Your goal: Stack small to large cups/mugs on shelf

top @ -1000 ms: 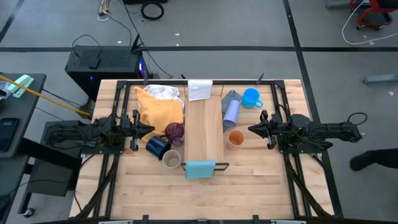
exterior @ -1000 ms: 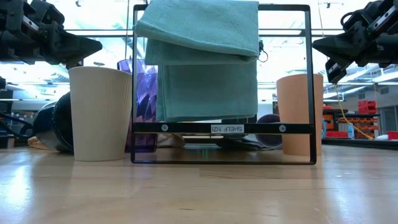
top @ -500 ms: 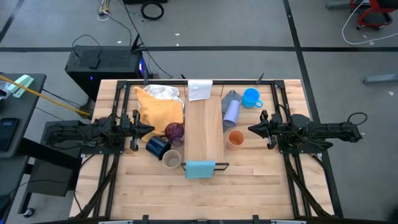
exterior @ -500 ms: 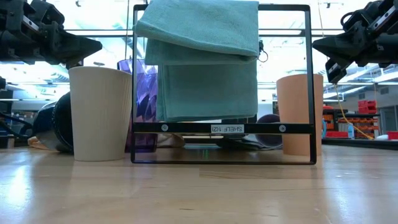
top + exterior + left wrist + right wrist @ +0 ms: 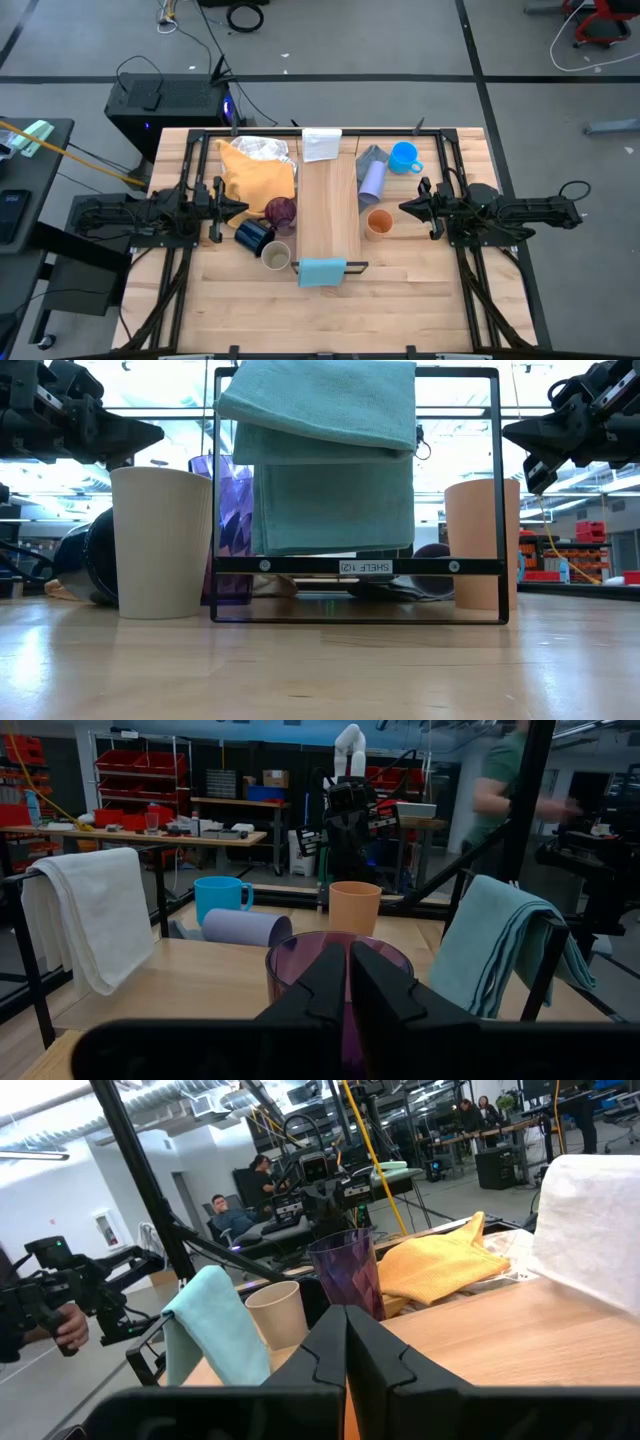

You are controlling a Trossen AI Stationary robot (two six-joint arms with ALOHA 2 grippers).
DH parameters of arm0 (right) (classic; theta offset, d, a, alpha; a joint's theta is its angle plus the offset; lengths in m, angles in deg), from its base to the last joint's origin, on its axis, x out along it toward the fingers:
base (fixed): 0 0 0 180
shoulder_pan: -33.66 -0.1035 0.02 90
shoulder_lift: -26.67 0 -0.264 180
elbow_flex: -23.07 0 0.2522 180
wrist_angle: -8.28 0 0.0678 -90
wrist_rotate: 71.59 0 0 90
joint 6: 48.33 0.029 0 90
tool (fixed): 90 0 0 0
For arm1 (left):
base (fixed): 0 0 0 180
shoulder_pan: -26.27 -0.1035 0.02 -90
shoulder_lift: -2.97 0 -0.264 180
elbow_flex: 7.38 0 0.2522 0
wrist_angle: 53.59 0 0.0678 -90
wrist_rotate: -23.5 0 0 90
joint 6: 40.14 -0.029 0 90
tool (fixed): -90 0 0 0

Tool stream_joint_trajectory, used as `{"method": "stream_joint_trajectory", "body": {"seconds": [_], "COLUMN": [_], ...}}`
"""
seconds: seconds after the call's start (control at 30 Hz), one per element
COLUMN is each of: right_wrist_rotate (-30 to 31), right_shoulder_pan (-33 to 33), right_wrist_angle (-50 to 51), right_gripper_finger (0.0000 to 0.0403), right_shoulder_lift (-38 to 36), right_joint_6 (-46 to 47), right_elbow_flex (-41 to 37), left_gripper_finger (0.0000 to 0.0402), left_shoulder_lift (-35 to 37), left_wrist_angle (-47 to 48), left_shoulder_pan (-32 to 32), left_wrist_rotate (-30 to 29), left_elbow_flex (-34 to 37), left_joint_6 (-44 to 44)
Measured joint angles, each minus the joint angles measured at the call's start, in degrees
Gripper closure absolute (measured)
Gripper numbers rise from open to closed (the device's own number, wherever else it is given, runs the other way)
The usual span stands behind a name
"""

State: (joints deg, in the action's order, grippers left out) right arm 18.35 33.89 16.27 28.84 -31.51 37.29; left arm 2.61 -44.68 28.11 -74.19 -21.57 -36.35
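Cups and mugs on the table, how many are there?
6: purple tumbler, navy mug and beige cup left of the shelf; lavender cup, blue mug, orange cup right.

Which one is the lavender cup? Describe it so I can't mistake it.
Start at the long light-wood shelf running down the middle of the table. On its right side, toward the end with the white cloth, the lavender cup lies tipped on its side, partly over a grey cloth. Unlike the upright bright blue mug and orange cup nearby, it has no handle and is pale purple.
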Motion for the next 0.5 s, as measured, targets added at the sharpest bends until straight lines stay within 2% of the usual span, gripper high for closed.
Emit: {"method": "stream_joint_trajectory", "body": {"seconds": [0.5], "right_wrist_rotate": [0.0], "right_shoulder_pan": [0.0], "right_wrist_angle": [0.0], "right_gripper_finger": [0.0394], "right_shoulder_lift": [0.0], "right_joint_6": [0.01], "right_elbow_flex": [0.0], "left_gripper_finger": [0.0371], "left_shoulder_lift": [0.02], "left_wrist_angle": [-0.01], "left_shoulder_pan": [0.01], "left_wrist_rotate": [0.0], "left_elbow_flex": [0.02], "left_joint_6": [0.01]}}
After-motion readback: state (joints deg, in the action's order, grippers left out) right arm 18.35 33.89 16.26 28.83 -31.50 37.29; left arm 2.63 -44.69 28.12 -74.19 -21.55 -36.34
